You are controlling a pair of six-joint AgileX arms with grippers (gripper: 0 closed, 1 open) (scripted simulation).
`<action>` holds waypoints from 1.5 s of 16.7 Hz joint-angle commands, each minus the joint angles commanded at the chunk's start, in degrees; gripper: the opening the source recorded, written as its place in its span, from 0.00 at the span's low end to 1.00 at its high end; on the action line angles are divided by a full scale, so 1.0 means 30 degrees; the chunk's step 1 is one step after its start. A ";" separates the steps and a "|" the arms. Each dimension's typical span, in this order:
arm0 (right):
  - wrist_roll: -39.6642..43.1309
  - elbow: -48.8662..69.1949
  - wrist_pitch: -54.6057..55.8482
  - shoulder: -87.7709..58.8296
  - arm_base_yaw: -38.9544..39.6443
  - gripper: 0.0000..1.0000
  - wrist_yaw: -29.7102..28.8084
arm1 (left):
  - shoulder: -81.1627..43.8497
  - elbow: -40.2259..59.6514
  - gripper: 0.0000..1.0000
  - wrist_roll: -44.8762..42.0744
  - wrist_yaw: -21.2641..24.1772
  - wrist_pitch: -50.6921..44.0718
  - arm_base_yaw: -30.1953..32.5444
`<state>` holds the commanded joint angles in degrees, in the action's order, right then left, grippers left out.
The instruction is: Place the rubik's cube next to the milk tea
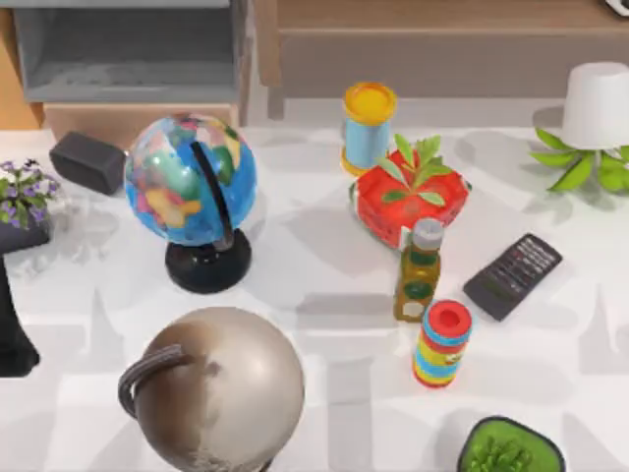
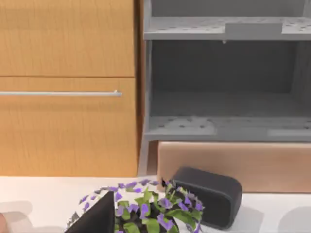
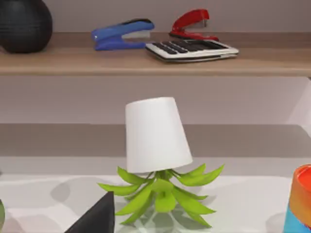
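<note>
The milk tea (image 1: 369, 126), a light blue cup with a yellow lid, stands upright at the back middle of the table, just behind a red pot. The rubik's cube is out of view. My left arm (image 1: 12, 324) is a dark shape at the table's left edge, beside a purple-flowered plant (image 1: 22, 192). In the left wrist view a dark wedge of my left gripper (image 2: 97, 218) sits in front of that plant (image 2: 146, 208). In the right wrist view a dark wedge of my right gripper (image 3: 97, 216) sits before an upturned white pot (image 3: 155, 133).
A colourful globe (image 1: 192, 187) and a large bronze globe (image 1: 221, 388) fill the left half. A red pot with a plant (image 1: 408, 202), an oil bottle (image 1: 418, 270), a striped can (image 1: 442, 344) and a remote (image 1: 513, 275) crowd the right. A black speaker (image 1: 86, 162) sits at the back left.
</note>
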<state>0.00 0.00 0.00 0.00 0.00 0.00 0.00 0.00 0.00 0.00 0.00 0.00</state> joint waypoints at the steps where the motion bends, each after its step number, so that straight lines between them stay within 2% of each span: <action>1: 0.0000 0.0000 0.0000 0.0000 0.0000 1.00 0.0000 | 0.0000 0.0000 1.00 0.0000 0.0000 0.0000 0.0000; 4: -0.0088 0.0600 0.0059 -0.0602 -0.0136 1.00 0.0167 | 0.0000 0.0000 1.00 0.0000 0.0000 0.0000 0.0000; 8: -0.0419 0.3991 0.0339 -0.4202 -0.0870 1.00 0.1007 | 0.0000 0.0000 1.00 0.0000 0.0000 0.0000 0.0000; 20: -0.0476 2.0940 0.2041 -2.4711 -0.4879 1.00 0.4715 | 0.0000 0.0000 1.00 0.0000 0.0000 0.0000 0.0000; 25: -0.0315 2.6709 0.2992 -3.0624 -0.6237 1.00 0.5769 | 0.0000 0.0000 1.00 0.0000 0.0000 0.0000 0.0000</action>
<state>-0.94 80.13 8.98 -91.87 -18.71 17.31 0.00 0.00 0.00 0.00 0.00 0.00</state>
